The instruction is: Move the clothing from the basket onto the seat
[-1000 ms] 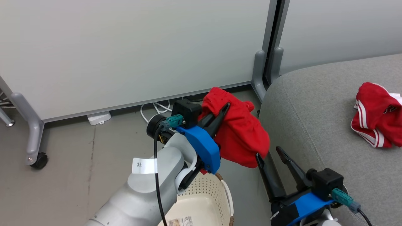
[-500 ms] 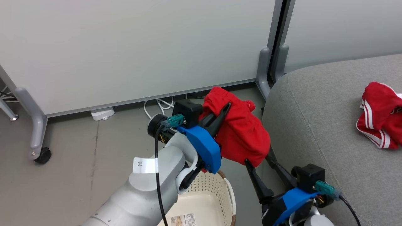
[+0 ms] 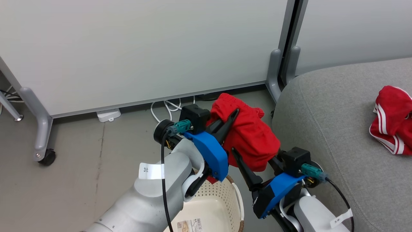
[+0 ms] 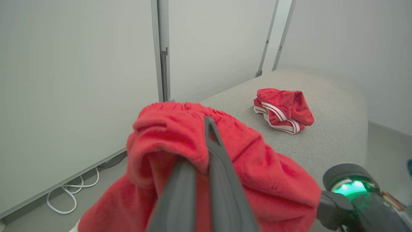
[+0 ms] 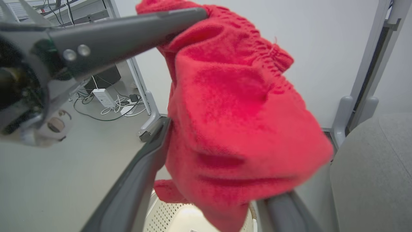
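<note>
**Gripper state.** The left gripper (image 3: 233, 116) is clenched on the upper folds of a red garment (image 3: 251, 141) and holds it in the air. In the left wrist view, both fingers pinch the fabric near its gathered waistband. The right gripper (image 3: 254, 158) is fully released. Its two fingers stand wide apart on either side of the garment's hanging lower part and have not closed on it.

**Task progress.**
- Done: a second garment (image 3: 392, 119), red with white stripes, lies crumpled on the seat (image 3: 338, 129).
- In hand: the held garment is out of the basket (image 3: 238, 199) and hangs above the basket's far rim. It has not yet passed over the seat.
- Left: carry the garment over the seat and release it. The visible part of the basket floor shows a label sticker and no clothing. The rest lies behind the left arm, so any remaining load cannot be judged.

**Edges and clearance.**
- The rounded corner of the seat is just beside the right gripper.
- The basket rim lies by the left gripper.
- The partition panel (image 3: 145, 48) stands behind them. Its post feet (image 3: 273, 77) are near the seat corner, and cables (image 3: 167, 108) lie on the floor (image 3: 80, 161).
- A bare stretch of grey upholstery between the seat corner and the second garment offers room for placement.
- The hanging hem is the part most likely to snag, judged to be on the right gripper's fingers or the seat edge.
</note>
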